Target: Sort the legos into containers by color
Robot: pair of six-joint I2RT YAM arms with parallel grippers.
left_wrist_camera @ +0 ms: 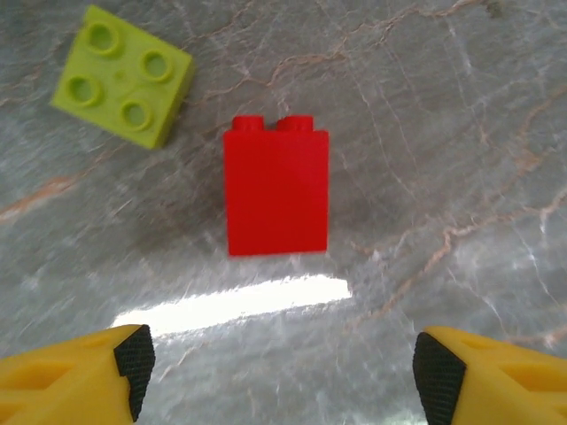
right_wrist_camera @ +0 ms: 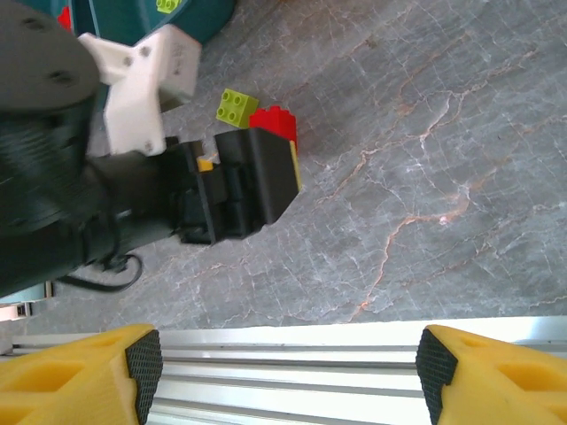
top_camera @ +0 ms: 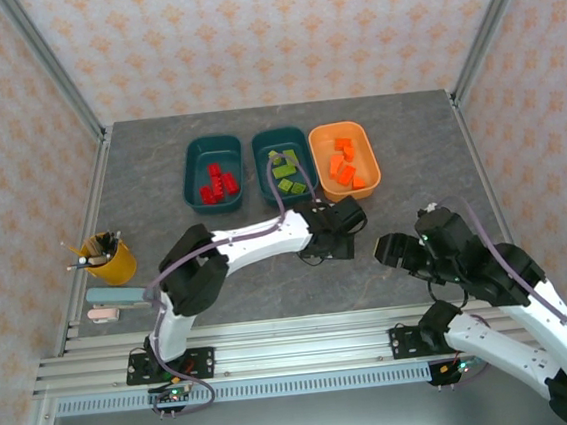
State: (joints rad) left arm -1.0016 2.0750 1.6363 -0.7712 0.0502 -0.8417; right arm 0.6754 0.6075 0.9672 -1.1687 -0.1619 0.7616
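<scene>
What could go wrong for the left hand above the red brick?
The green brick lies close beside the red brick, so a finger of the open left hand could knock it away. The red brick is ahead of the fingers, not between them; closing now would likely miss.

- Grey marble-look table top (top_camera: 429, 158), pale veins, glare strip in the left wrist view.
- Yellow cup (top_camera: 115, 265) near the table's left edge, pens (top_camera: 94, 247) sticking out.
- Just nearside of the cup: flat teal item (top_camera: 113, 294), pink item (top_camera: 102, 313) beside it; can't tell what they are.
- Aluminium rails (top_camera: 306, 346) along the near edge.
- Beige patterned walls (top_camera: 276, 32), metal corner posts (top_camera: 53, 64).
</scene>
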